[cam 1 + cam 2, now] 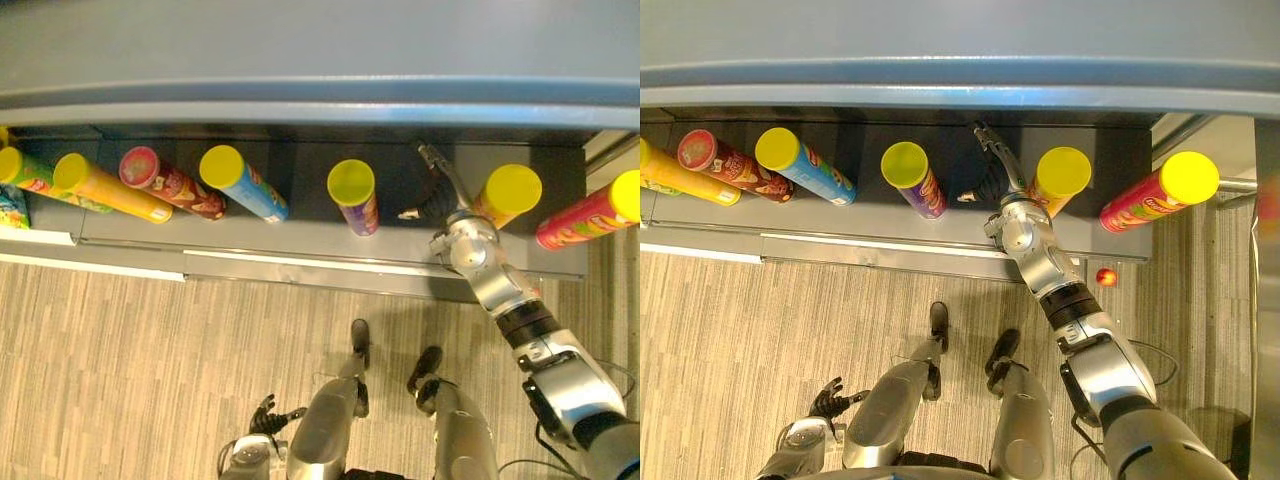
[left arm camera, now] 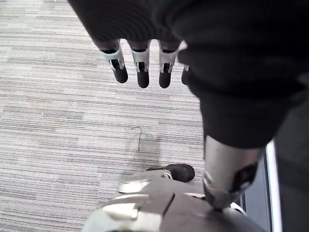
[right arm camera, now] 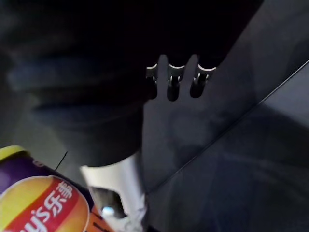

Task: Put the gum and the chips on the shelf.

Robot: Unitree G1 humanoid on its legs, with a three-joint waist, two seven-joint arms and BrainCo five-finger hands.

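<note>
Chip cans (image 1: pixel 240 180) in row on shelf (image 1: pixel 300 235), chips prob. done. R hand (image 1: pixel 438 200) betw. purple can (image 1: pixel 355 200) & orange can (image 1: pixel 508 192), fingers straight, empty. L hand (image 2: pixel 140 72) hangs low, fingers relaxed, empty. Gum: can't tell where.

The right hand (image 1: pixel 437 200) and left hand (image 1: pixel 266 415) each have silver fingers (image 2: pixel 142 72) with dark tips, a dark ribbed cover (image 2: pixel 231 72) behind them, on silver-grey arms (image 1: pixel 565 385).

Row of chip cans (image 1: pixel 352 195) on the shelf (image 1: pixel 300 238), floor (image 1: pixel 150 350) in front
</note>
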